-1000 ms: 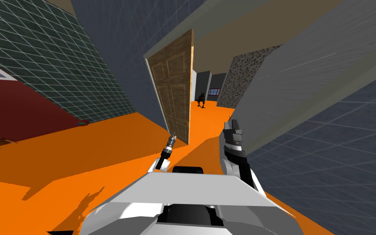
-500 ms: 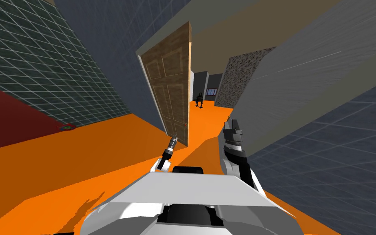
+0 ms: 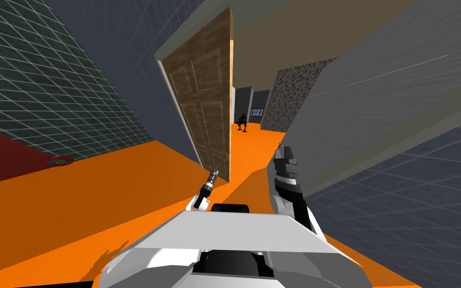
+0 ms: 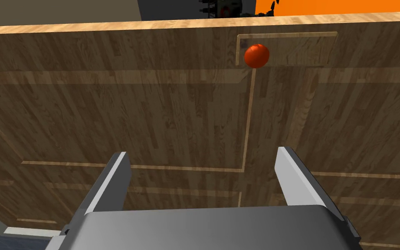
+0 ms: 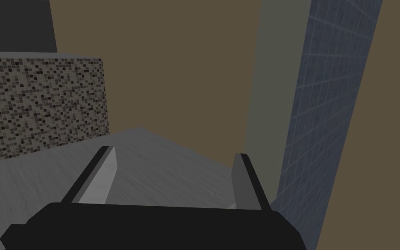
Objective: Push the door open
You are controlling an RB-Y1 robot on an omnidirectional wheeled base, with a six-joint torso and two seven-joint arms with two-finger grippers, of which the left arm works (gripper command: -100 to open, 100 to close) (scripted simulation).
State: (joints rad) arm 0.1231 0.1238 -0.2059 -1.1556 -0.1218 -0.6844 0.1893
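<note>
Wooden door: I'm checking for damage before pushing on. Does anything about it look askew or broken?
Nothing stands out. The brown panelled wooden door stands ajar and whole. Its lean is the camera's, shared by the grey walls. Its round red knob sits in place.

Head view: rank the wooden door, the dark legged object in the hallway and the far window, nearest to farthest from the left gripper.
1. Wooden door, directly before the left gripper.
2. Dark legged object, well past the door's edge.
3. Window, farthest back, behind that object.
</note>
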